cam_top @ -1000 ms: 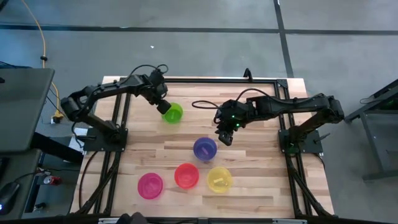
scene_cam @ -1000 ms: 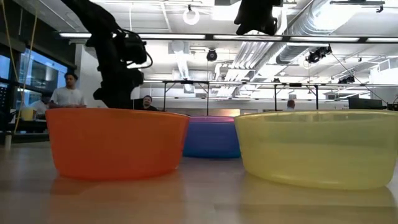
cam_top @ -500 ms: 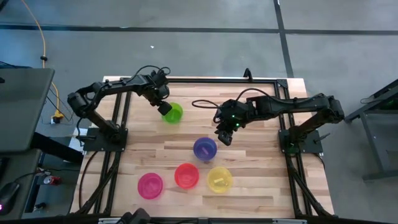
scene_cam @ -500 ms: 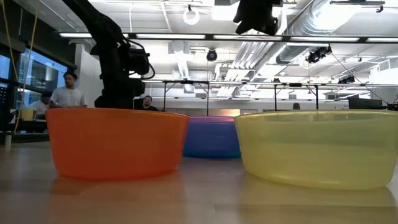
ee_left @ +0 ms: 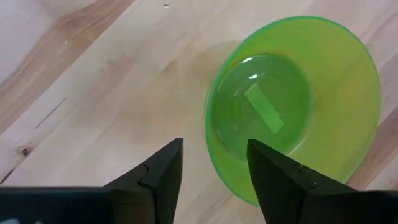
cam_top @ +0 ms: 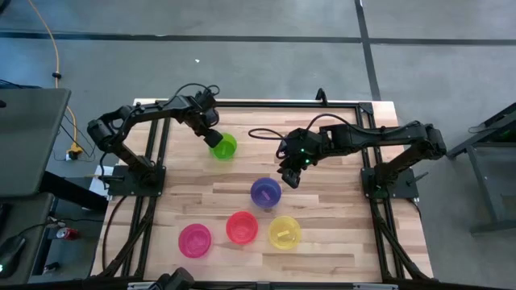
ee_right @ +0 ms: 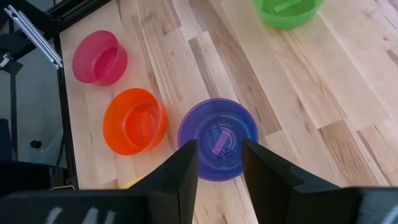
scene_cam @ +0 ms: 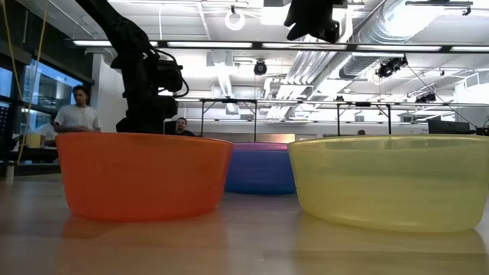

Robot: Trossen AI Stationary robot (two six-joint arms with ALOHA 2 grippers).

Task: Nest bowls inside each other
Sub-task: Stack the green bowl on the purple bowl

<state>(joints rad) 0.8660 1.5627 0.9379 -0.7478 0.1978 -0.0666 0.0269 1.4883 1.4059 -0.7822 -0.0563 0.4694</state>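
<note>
Five bowls show in the high view: lime green (cam_top: pixel 223 146) at the far left, purple (cam_top: pixel 265 192) in the middle, and pink (cam_top: pixel 194 240), orange (cam_top: pixel 241 227) and yellow (cam_top: pixel 284 232) in a near row. In the low view a blue wall (scene_cam: pixel 260 172) carries a purple rim, and both belong to the purple bowl. My left gripper (ee_left: pixel 214 144) is open, with one finger over the green bowl's (ee_left: pixel 292 106) hollow and one outside its rim. My right gripper (ee_right: pixel 217 148) is open and hovers above the purple bowl (ee_right: pixel 217 140).
Bare wood lies between the green bowl and the near row. A black cable (cam_top: pixel 262 134) loops in the air by the right arm. Dark frame rails (cam_top: pixel 153 161) run along both sides. People (scene_cam: pixel 76 116) stand in the room beyond the far edge.
My left gripper has edged down and a little closer to the green bowl, its arm shifting with it. The bowls and my right gripper have stayed put.
</note>
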